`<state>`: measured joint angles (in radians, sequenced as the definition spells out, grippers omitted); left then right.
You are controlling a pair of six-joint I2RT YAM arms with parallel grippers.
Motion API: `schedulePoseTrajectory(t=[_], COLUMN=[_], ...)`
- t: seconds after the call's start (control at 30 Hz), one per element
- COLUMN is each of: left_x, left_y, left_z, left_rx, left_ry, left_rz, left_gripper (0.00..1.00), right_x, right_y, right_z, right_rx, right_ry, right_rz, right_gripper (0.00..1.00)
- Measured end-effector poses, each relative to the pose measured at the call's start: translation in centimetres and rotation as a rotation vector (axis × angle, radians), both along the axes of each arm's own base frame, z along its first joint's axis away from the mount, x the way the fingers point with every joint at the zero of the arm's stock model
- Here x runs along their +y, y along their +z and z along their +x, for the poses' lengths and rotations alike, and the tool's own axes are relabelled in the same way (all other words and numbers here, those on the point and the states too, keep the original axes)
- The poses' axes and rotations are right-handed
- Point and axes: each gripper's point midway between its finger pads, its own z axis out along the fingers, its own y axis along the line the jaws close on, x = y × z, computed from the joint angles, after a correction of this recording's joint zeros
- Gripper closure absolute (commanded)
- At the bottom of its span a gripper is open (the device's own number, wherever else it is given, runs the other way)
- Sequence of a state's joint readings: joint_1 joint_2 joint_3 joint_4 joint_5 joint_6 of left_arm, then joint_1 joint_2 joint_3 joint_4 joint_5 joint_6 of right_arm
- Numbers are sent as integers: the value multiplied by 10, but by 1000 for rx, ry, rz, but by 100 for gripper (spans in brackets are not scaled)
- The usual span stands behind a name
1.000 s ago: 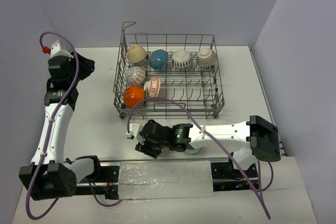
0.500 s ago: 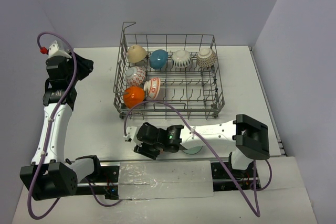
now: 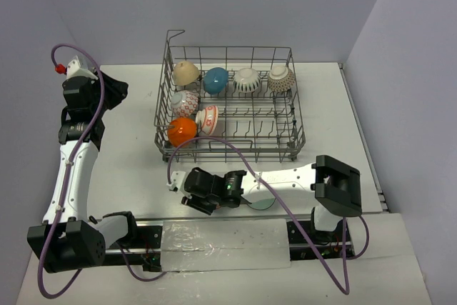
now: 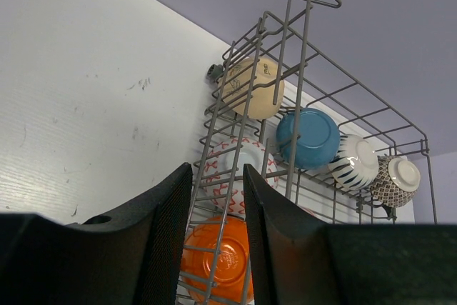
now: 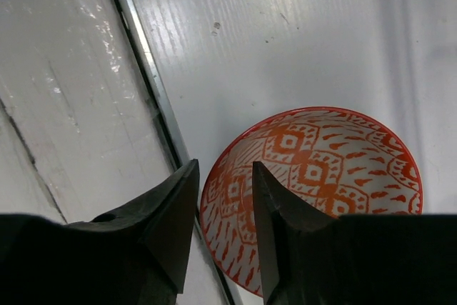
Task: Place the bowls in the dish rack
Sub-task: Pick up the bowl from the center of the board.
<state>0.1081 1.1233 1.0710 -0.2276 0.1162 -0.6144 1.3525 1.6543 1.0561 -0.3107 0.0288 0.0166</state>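
Top external | white table, lilac walls | left pincer, right pincer parted

The right arm has swung further left in front of the dish rack, and its elbow still lies outside the rack's right corner. The right end effector has crept left, its jaws slightly narrower astride the rim of the orange-red patterned bowl. More of the pale green bowl shows.
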Motion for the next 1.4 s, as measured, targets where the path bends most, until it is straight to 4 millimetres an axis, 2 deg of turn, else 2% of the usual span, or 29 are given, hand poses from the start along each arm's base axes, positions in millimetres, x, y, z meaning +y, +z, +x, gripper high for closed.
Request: schedulePoseTrajectory(t=[0.1, 0.17, 0.3, 0.47, 1.17, 1.4], left_x=[0, 0, 0, 0, -1, -1], left_y=[0, 0, 0, 0, 0, 0], left_z=[0, 0, 0, 0, 0, 0], left_rx=[0, -1, 0, -1, -1, -2], left_ry=[0, -1, -1, -2, -2, -2], left_rz=[0, 0, 0, 0, -4, -4], left_gripper=[60, 59, 59, 60, 60, 60], right_x=[-1, -1, -2, 1, 5, 10], right_y=[-4, -6, -7, -1, 4, 27], right_z=[3, 4, 6, 12, 9, -7], right_rx=[-7, -10, -18, -48, -29, 42], right_ry=[-14, -21, -34, -50, -42, -2], right_rz=[-17, -22, -29, -18, 3, 76], right_gripper=[58, 62, 88, 100, 100, 100])
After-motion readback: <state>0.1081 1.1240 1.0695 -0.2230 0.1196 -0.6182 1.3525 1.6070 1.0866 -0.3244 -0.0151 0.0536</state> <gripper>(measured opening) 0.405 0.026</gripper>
